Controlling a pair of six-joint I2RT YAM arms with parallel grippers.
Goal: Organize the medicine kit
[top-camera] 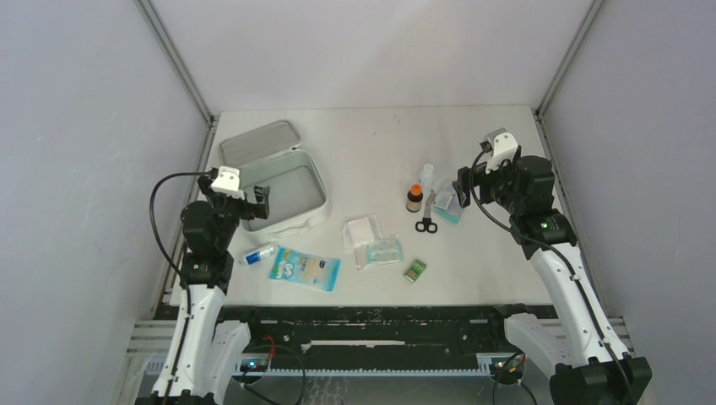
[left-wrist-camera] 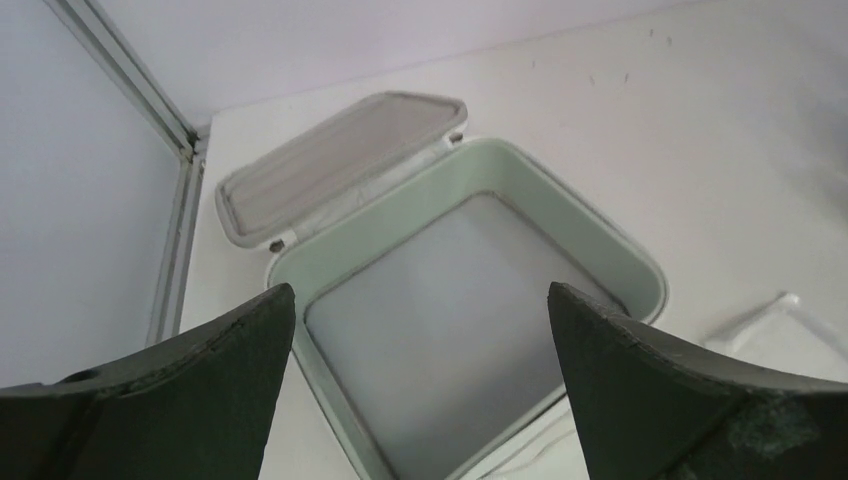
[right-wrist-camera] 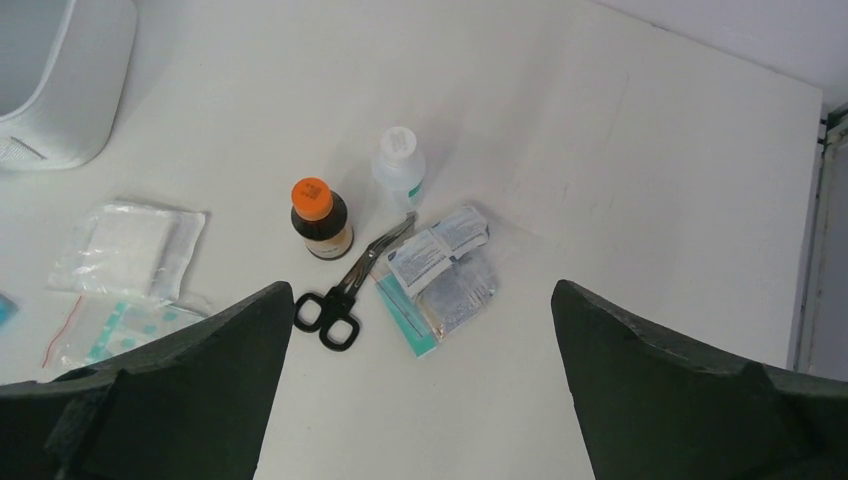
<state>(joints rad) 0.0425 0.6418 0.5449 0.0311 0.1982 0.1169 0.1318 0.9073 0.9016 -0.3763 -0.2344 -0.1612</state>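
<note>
- Medicine kit (top-camera: 289,222) lies open at the far left, lid flipped back.
- Left gripper (left-wrist-camera: 420,295) hovers over it, fingers wide, empty.
- Right gripper (right-wrist-camera: 420,290) has its fingers wide, empty, above scissors (right-wrist-camera: 345,295).
- Blue packet (top-camera: 305,269) print is too small to read.

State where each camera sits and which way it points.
Top external: above and behind the arms, looking down at the table; both arms, left claw and right claw show.
Left wrist: on the left arm, looking down into the open medicine kit; its two dark fingers show.
Right wrist: on the right arm, looking down at scissors and an orange-capped bottle; its fingers show.
Shared: top and left wrist both show the kit.
</note>
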